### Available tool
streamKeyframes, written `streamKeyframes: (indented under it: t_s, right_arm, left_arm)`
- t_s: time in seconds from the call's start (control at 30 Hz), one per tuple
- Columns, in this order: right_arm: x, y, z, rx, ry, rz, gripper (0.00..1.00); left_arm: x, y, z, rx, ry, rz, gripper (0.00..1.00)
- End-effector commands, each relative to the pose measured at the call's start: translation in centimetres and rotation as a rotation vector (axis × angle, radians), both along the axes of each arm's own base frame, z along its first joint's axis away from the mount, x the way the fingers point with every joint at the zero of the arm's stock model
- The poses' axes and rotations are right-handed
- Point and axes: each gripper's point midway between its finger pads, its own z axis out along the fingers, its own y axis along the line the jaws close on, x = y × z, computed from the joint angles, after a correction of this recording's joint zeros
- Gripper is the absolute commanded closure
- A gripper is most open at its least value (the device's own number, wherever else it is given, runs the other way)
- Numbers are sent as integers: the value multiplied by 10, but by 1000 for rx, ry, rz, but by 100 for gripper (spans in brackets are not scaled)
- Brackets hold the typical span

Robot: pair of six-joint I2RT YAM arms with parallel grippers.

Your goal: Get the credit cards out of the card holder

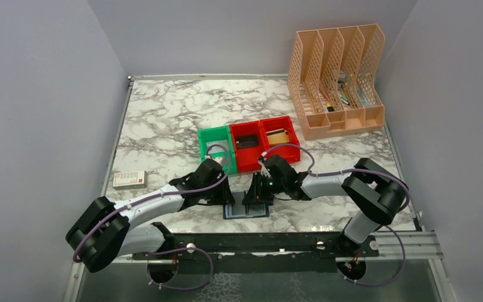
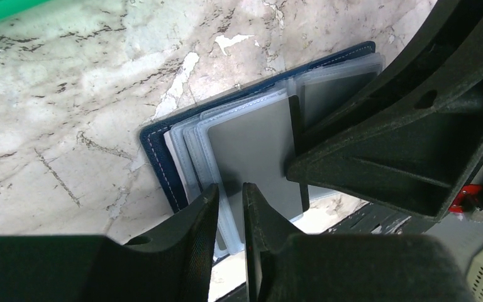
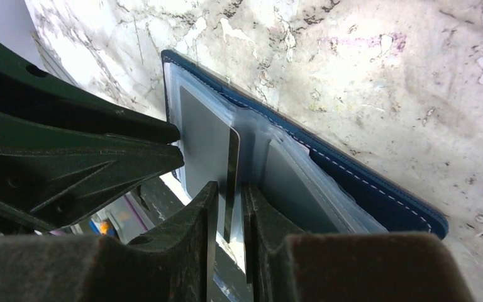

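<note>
Top external view: a green bin (image 1: pixel 209 139) with contents I can't make out, a red bin (image 1: pixel 236 151) holding something dark and flat, a second red bin (image 1: pixel 291 131) holding a tan piece, and a peach file rack (image 1: pixel 365 116) with small oddments at the table's (image 1: pixel 163 113) far right corner. The navy card holder (image 1: pixel 246 212) lies open near the near edge, its clear sleeves (image 2: pixel 192 135) fanned. The left pincer (image 2: pixel 229 207) is slightly open at the sleeves' edge; the right pincer (image 3: pixel 229 211) is slightly open over the dark edge of a card (image 3: pixel 233 157) lying flat.

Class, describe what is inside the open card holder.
Stacked clear plastic sleeves and a grey card show inside the card holder. Whatever the lower sleeves hold is covered.
</note>
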Motion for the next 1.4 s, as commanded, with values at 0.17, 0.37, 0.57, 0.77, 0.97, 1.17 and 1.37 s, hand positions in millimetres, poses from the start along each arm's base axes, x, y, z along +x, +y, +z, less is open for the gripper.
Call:
streamKeyframes:
  t_s: [0.17,0.37,0.57,0.77,0.97,1.17,1.37]
  right_arm:
    - [-1,-5,-13,-32,9,-21,90]
    - [-1,-7,-8,-38,17,5,82]
    - [0,-10,-2,1,42,11,80]
    - [0,-9,7,37,35,17,83]
    - [-2,-10,14,76,36,29,85]
    - [-3,-9,20,118,44,51,84]
    - [-4,-6,18,135,62,61,85]
  left_arm:
    - [-10,6,-17,64,28,-35,80]
    - [-10,13,-22,115,37,-31,81]
    - [-10,15,-24,135,41,-30,82]
    - [-10,17,-26,149,44,-34,84]
    - [-10,19,-27,158,43,-26,85]
    - [-8,18,-25,158,40,-26,86]
    - [-7,16,-24,158,37,-30,86]
